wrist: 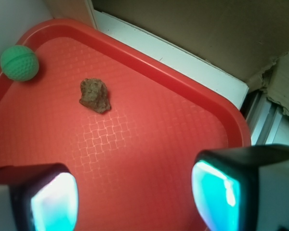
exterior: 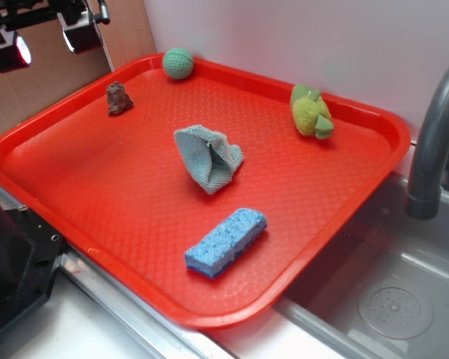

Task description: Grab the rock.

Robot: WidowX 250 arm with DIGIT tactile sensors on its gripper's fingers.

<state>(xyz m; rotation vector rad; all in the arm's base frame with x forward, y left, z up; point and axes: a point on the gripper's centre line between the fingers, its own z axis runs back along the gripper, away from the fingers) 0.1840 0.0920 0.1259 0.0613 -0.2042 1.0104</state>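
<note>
We see our claw [wrist: 135, 197] spread wide and empty at the wrist view's bottom edge; the rock [exterior: 119, 98] sits upper left on the red tray [exterior: 97, 202], seemingly near the green ball [exterior: 178, 63].

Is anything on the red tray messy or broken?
Nothing looks broken or spilled. The grey-green cloth lies crumpled in a heap mid-tray instead of flat. The rock sits whole near the green ball, and the blue sponge lies near the front. In the wrist view, the cardboard behind the tray has a torn edge.
</note>
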